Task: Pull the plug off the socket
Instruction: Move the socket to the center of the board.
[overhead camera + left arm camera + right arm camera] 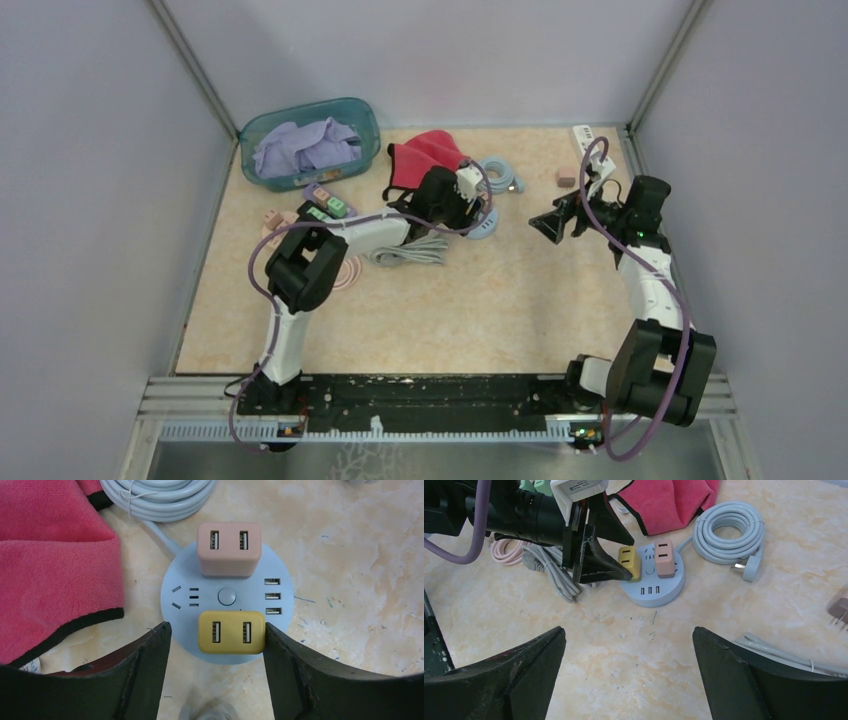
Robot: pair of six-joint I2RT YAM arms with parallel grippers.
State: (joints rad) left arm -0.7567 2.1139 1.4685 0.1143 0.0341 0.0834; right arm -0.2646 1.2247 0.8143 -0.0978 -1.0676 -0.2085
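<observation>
I am straddling the yellow plug (231, 632) with my left gripper (216, 630). The plug is sitting in the round socket (182, 580), across its button from the pink plug (229, 555). My fingers are standing apart on either side of it, not clamping yet. I am judging this to be the grasp step: the next move calls for squeezing squarely, then pulling straight up off the socket. My right gripper (628, 632) is hanging wide open, well away from the socket.

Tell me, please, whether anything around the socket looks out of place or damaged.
Nothing looks damaged or spilled. One oddity: the grey cord of the round socket lies coiled beside it, its wall plug loose on the table, plugged into nothing.
</observation>
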